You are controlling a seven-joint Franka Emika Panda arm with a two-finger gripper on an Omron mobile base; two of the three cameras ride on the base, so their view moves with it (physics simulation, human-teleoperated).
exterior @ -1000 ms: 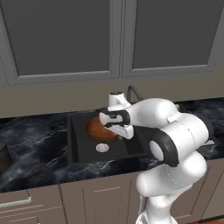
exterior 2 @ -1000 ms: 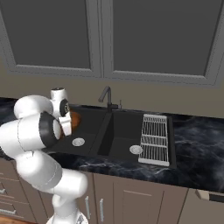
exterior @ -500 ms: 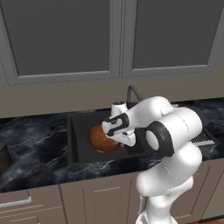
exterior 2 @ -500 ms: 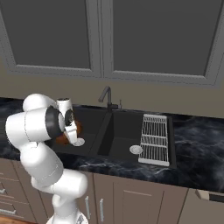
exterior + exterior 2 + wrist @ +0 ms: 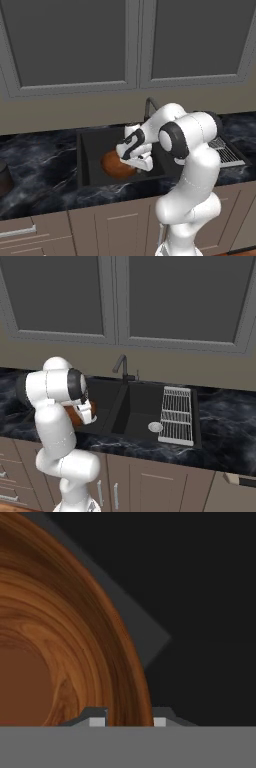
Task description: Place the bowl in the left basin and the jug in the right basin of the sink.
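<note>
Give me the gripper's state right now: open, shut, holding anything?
Gripper: shut on the rim of the wooden bowl, one fingertip inside the rim and one outside, held over the left basin of the sink.

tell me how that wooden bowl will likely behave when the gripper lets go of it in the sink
The bowl looks like rigid wood, so it should keep its shape. Its glossy finish suggests it could slip: the gripper pinches only the thin rim, one finger either side. Being wide and shallow, it probably settles flat in the left basin rather than tipping, though it may rock.
</note>
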